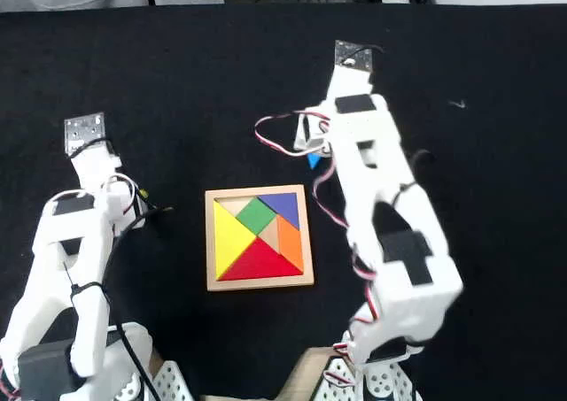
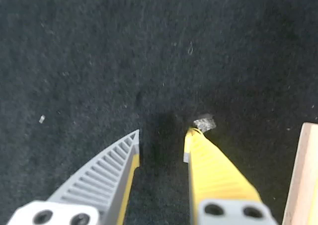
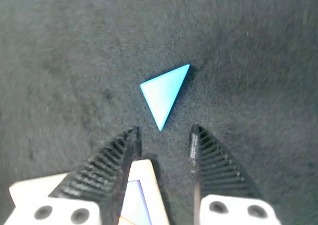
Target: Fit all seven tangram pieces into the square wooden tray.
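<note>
**Both Our Hands Stand Open**

Our left arm (image 1: 66,242) is bent at the elbow behind its hand. The left hand (image 2: 161,135) has its jaws parted, with a grey finger (image 2: 107,168) on one side, a yellow finger (image 2: 213,170) on the other, and a plain gap between their tips. Our right arm (image 1: 390,233) stretches out long behind the right hand (image 3: 164,130). Its two black fingers (image 3: 218,165) likewise stand apart, and both hands are empty.

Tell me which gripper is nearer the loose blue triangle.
Right. The right gripper, open, sits just short of the blue triangle; the left gripper hangs over cloth on the other side of the tray.
</note>
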You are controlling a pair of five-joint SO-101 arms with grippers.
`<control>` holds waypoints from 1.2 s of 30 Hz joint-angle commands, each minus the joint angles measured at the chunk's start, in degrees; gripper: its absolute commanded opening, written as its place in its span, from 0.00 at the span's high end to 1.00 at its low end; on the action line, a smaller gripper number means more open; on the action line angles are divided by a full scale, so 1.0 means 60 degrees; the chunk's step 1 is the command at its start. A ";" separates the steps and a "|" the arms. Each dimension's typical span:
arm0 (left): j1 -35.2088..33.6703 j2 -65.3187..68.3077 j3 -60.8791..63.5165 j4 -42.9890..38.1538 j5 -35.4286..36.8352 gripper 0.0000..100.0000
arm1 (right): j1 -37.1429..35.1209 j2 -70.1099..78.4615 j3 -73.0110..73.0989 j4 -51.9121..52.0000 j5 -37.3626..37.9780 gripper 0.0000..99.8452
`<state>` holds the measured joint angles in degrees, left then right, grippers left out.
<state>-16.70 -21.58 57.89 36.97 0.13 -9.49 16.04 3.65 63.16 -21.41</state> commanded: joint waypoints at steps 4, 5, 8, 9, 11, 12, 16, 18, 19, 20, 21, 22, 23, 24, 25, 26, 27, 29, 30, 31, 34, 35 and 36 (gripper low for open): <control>-0.0051 -0.0366 0.0139 -0.0630 0.0044 0.84 | -0.0176 0.1810 -0.2659 0.1114 -0.1495 0.83; -0.0051 -0.0366 0.0227 -0.0747 0.0044 0.84 | -0.0147 0.2103 -0.2923 0.1114 -0.1582 0.83; -0.0037 -0.0366 0.0388 -0.0908 0.0044 0.84 | 0.0059 0.2835 -0.3802 0.1158 -0.1597 0.83; -0.0037 -0.0366 0.0388 -0.0908 0.0044 0.84 | 0.0088 0.3040 -0.4110 0.1289 -0.1597 0.83; -0.0037 -0.0366 0.0374 -0.0908 0.0044 0.84 | 0.0073 0.3407 -0.4784 0.1612 -0.1597 0.83; -0.0037 -0.0366 0.0359 -0.0908 0.0044 0.84 | 0.0073 0.3553 -0.5136 0.1832 -0.1626 0.83; -0.0037 -0.0366 0.0374 -0.0908 0.0044 0.84 | 0.0029 0.4212 -0.6366 0.2491 -0.1670 0.83; -0.0037 -0.0366 0.0374 -0.0908 0.0044 0.84 | -0.0059 0.4637 -0.6806 0.2725 -0.1685 0.83; -0.0037 -0.0366 0.0374 -0.0908 0.0044 0.84 | -0.0117 0.4872 -0.6996 0.2784 -0.1685 0.83; -0.0037 -0.0366 0.0374 -0.0908 0.0044 0.84 | -0.0176 0.5121 -0.7158 0.2813 -0.1685 0.83; -0.0037 -0.0366 0.0374 -0.0908 0.0044 0.84 | -0.0220 0.5355 -0.7319 0.2828 -0.1685 0.83; -0.0037 -0.0366 0.0388 -0.0908 0.0044 0.84 | -0.0264 0.5560 -0.7465 0.2901 -0.1685 0.83; -0.0037 -0.0366 0.0388 -0.0908 0.0044 0.84 | -0.0293 0.5751 -0.7626 0.2974 -0.1685 0.83; -0.0037 -0.0366 0.0388 -0.0908 0.0044 0.84 | -0.0293 0.5912 -0.7846 0.3106 -0.1685 0.83; -0.0037 -0.0366 0.0388 -0.0908 0.0044 0.84 | -0.0278 0.6059 -0.8081 0.3267 -0.1685 0.83; -0.0037 -0.0366 0.0388 -0.0908 0.0044 0.84 | -0.0249 0.6205 -0.8374 0.3443 -0.1685 0.83; -0.0037 -0.0366 0.0388 -0.0908 0.0044 0.84 | -0.0234 0.6337 -0.8652 0.3634 -0.1685 0.83; -0.0037 -0.0366 0.0388 -0.0908 0.0044 0.84 | -0.0176 0.6601 -0.9121 0.3897 -0.1656 0.83; -0.0037 -0.0366 0.0388 -0.0908 0.0044 0.84 | -0.0147 0.6747 -0.9326 0.4000 -0.1641 0.83; -0.0037 -0.0366 0.0388 -0.0908 0.0044 0.84 | -0.0147 0.6908 -0.9502 0.4088 -0.1641 0.83; -0.0037 -0.0366 0.0388 -0.0908 0.0044 0.84 | -0.0132 0.7363 -1.0015 0.4381 -0.1597 0.83; -0.0037 -0.0366 0.0388 -0.0908 0.0044 0.84 | -0.0132 0.7495 -1.0220 0.4484 -0.1597 0.83; -0.0037 -0.0366 0.0388 -0.0908 0.0044 0.84 | -0.0132 0.7612 -1.0410 0.4601 -0.1582 0.83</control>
<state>-16.79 -21.93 60.62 32.48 0.13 -10.11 59.74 -53.58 88.57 -30.90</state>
